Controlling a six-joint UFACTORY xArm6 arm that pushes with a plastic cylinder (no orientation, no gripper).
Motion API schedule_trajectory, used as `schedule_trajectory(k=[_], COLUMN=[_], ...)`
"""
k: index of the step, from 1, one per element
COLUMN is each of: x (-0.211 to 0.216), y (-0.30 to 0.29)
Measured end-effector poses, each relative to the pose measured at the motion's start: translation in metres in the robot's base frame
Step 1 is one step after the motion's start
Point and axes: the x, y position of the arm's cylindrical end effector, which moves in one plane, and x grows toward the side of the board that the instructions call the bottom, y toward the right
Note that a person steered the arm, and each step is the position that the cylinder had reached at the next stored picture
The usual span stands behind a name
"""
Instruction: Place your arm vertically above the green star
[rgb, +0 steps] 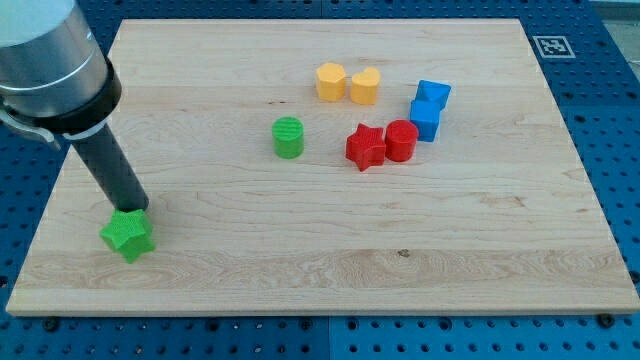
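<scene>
The green star (127, 236) lies near the view's bottom left on the wooden board (320, 280). My dark rod comes down from the view's top left, and my tip (134, 209) sits at the star's upper edge, touching or just above it. The rod's very end is partly masked by the star's top.
A green cylinder (288, 137) stands mid-board. A red star (365, 147) and a red cylinder (401, 140) sit side by side right of centre. Two blue blocks (428, 108) are at their right. Two yellow blocks (347, 83) lie near the top.
</scene>
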Motion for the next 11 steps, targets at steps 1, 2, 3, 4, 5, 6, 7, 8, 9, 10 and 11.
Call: schedule_trajectory(k=[1, 2, 3, 4, 5, 6, 7, 8, 9, 10, 11], x=[0.0, 0.0, -0.001, -0.001, -0.001, -0.001, -0.001, -0.001, -0.001, -0.001, -0.002], y=[0.0, 0.0, 0.001, 0.013, 0.019, 0.019, 0.022, 0.025, 0.027, 0.028, 0.028])
